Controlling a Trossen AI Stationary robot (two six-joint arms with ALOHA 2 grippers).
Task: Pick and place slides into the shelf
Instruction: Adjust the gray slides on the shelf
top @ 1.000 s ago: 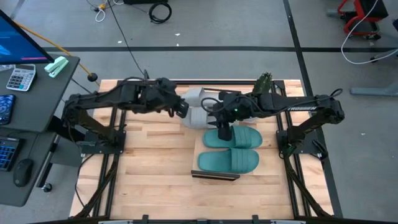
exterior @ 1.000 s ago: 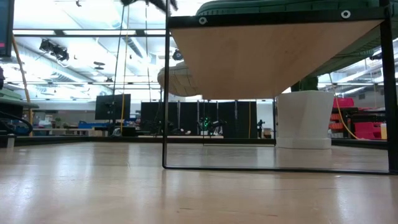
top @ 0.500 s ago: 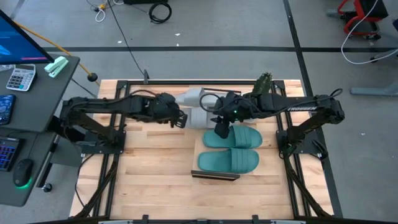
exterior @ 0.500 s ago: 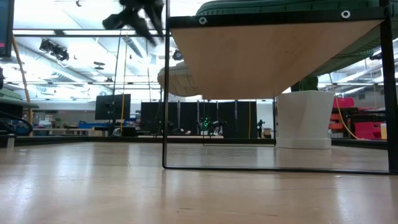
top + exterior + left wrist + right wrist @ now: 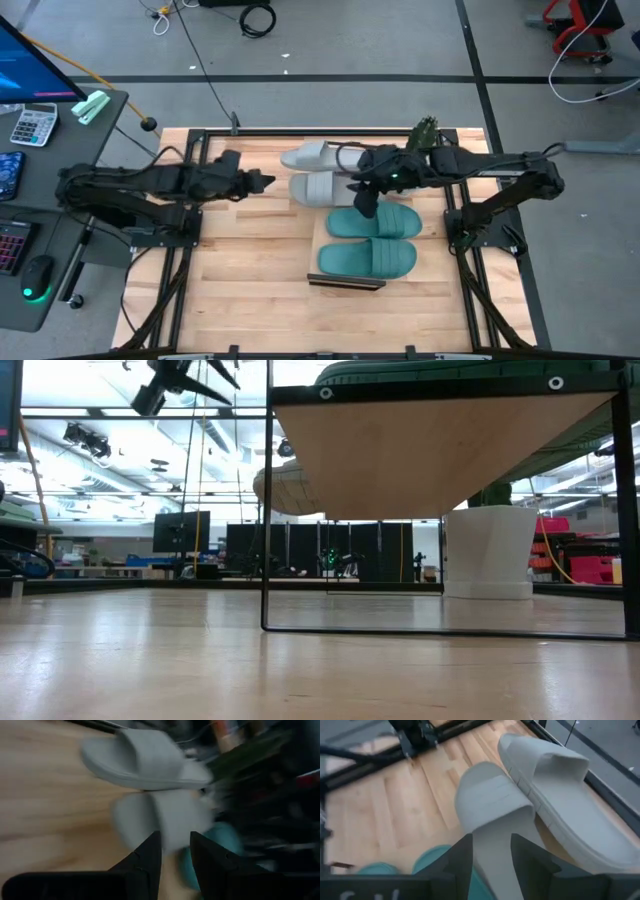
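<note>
All four slides are on the shelf: the two teal slides (image 5: 372,240) lie side by side on the shelf (image 5: 322,252), while the two grey slides (image 5: 318,175) sit on the shelf's far end, one (image 5: 555,795) tilted against the other (image 5: 492,815).

The step in hand looks like picking the nearer grey slide. The right end effector (image 5: 366,205) hovers over the seam between that slide and the far teal one, its fingers (image 5: 457,862) parted with the grey footbed showing between them, not pinching anything yet. To do it well, I would drop the fingers astride the strap's arch rather than the sole, close firmly, and lift clear.

The leaning grey slide touches the target and may be dragged along. Free room on the shelf is tight beside the teal pair.

The left end effector (image 5: 262,181) waits well to the side of the shelf, fingers (image 5: 145,862) slightly apart and empty. A white pot (image 5: 490,550) stands behind the shelf.
</note>
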